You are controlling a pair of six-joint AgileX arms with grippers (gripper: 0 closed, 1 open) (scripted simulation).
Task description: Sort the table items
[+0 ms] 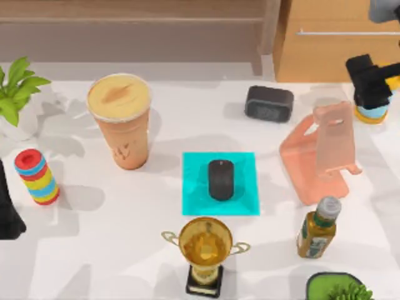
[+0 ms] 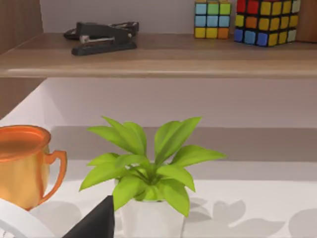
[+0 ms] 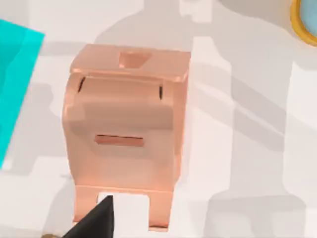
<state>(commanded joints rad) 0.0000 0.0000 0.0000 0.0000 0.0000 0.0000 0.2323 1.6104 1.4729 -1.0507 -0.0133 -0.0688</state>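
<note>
Mouse (image 1: 220,179) sits centred on the teal mat (image 1: 194,203), clear margins all round; cup (image 1: 120,120) well left. My right claw (image 1: 373,87) hovers far right; its opening, can't tell.

1. A matt black, smooth plastic-looking shell is being shown by the mouse (image 1: 220,179).
2. A flat, even cyan sheet is being presented by the mat (image 1: 194,200) under it.
3. A glossy, gold metallic finish is being displayed by the trophy (image 1: 205,245).
4. Smooth, semi-glossy salmon plastic is being shown by the stand (image 3: 126,124).
5. A smooth tan-orange wall is being shown by the cup (image 1: 127,140).
6. A matt white surface is being presented by the table (image 1: 94,250).
7. Wood grain is being shown by the shelf (image 2: 158,62).
</note>
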